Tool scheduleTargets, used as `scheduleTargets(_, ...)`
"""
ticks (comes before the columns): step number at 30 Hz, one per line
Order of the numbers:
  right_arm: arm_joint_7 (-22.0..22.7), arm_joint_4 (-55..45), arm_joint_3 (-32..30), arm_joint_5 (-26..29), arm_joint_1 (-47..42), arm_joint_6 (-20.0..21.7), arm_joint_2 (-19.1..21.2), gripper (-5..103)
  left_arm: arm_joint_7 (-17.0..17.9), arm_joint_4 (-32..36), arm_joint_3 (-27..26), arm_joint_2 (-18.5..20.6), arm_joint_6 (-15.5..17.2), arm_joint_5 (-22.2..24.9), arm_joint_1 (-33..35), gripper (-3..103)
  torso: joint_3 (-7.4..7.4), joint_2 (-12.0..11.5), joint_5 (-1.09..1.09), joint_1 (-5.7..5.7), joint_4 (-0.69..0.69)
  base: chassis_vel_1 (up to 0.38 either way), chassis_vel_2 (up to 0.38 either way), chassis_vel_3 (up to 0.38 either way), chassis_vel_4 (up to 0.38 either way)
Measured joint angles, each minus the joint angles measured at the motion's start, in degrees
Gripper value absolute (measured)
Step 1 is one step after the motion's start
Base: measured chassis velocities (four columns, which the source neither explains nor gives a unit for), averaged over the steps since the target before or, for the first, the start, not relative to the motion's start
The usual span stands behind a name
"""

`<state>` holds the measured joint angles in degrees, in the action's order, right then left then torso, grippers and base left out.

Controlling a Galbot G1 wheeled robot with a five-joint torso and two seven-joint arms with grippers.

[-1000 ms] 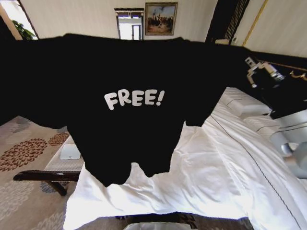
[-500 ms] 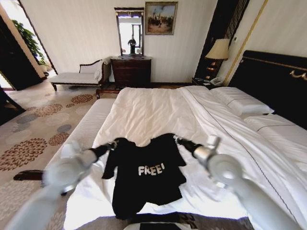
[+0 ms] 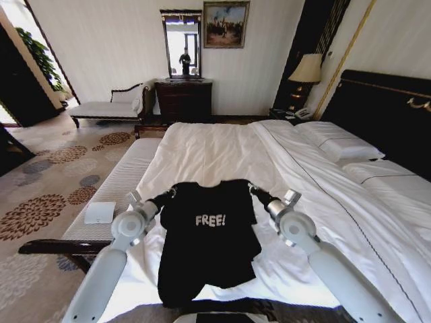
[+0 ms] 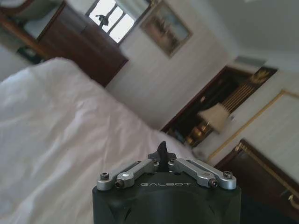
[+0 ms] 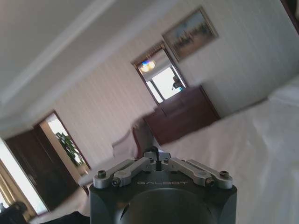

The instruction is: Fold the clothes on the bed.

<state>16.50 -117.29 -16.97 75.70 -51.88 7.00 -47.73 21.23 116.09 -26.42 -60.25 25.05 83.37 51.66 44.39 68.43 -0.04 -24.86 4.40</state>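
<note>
The clothes (image 3: 209,235), a black T-shirt with pale "FREE!" lettering, lie chest-up on the white bed (image 3: 209,148) near its foot edge. The hem reaches the edge closest to me. My left gripper (image 3: 168,194) is at the shirt's left shoulder and my right gripper (image 3: 254,191) at its right shoulder. The collar edge dips in a curve between them. In the left wrist view the left gripper (image 4: 162,150) has its fingers shut, above the white duvet (image 4: 46,135). The right wrist view shows the right gripper (image 5: 152,153) shut as well.
A grey-striped bench (image 3: 124,178) runs along the bed's left side with a white flat object (image 3: 99,212) on it. Pillows (image 3: 340,149) and a dark headboard (image 3: 384,111) are at the right. A dresser (image 3: 184,101), a lamp (image 3: 308,68) and a chaise (image 3: 108,108) stand by the far wall.
A second ago the shirt hung raised in front of the head camera. Both arms have since lowered it onto the bed, so it lies flatter.
</note>
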Motion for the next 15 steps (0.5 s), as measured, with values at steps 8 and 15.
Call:
scheduleTargets(8,-2.7,0.6,-0.3,8.4,18.8,-2.4,5.7,0,1.1,-2.4,1.7,13.0,-2.3,11.5,-20.4,2,0.00,0.0,-0.02,-0.01,-0.01,0.000,0.000,0.000,0.000)
scheduleTargets(15,-3.8,2.7,4.1,12.7,32.7,-2.6,9.8,0,1.4,-4.6,6.1,18.0,-3.3,17.4,-35.3,2,0.00,0.0,0.00,-0.02,0.01,0.000,0.000,0.000,0.000)
